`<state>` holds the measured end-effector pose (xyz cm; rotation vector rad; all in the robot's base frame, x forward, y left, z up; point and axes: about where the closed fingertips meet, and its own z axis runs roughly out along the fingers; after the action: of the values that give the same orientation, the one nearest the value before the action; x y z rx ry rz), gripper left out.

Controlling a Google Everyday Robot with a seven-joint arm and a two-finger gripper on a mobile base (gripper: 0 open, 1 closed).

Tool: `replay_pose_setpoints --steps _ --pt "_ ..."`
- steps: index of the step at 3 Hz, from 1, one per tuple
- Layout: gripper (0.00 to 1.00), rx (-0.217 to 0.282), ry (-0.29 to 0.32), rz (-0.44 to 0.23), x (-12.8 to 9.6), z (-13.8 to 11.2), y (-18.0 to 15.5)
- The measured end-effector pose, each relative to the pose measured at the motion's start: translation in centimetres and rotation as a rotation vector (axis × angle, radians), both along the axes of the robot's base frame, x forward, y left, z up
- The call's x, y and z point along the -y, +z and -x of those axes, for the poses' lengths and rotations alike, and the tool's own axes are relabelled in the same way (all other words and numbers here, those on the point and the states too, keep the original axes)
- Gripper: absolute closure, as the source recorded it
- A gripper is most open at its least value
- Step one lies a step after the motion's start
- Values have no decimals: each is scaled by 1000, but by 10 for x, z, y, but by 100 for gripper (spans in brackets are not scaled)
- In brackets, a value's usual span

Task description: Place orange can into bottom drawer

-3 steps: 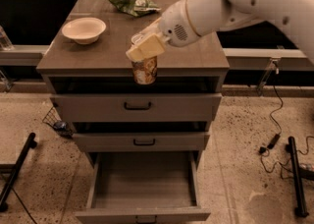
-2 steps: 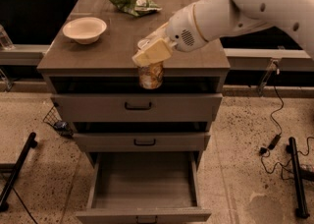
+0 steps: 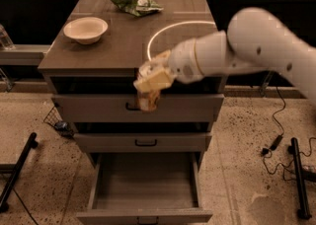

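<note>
pincer [image 3: 151, 78] gripping orange can [image 3: 148, 102] before top drawer [image 3: 197, 108], bottom drawer [image 3: 144, 189] open below, bowl [image 3: 85, 29] and green bag [image 3: 136, 3] on countertop [image 3: 121, 49]

The cream gripper [image 3: 151, 80] hung past the worktop's [image 3: 113, 46] front edge, clamped on the orange-and-tan patterned can [image 3: 148, 102]. The arm [image 3: 256, 41] was white. Worktop and drawer [image 3: 145, 184] were grey wood grain. The bowl [image 3: 85, 29] by the left edge was cream, the bag [image 3: 136, 3] at the back edge green.
</note>
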<state>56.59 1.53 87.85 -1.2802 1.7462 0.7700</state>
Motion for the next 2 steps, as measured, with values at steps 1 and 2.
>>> replay_pose_setpoints --steps 1,2 --pt "100 -10 10 -80 17 32 -71" --pt "100 19 27 -81 41 45 -106"
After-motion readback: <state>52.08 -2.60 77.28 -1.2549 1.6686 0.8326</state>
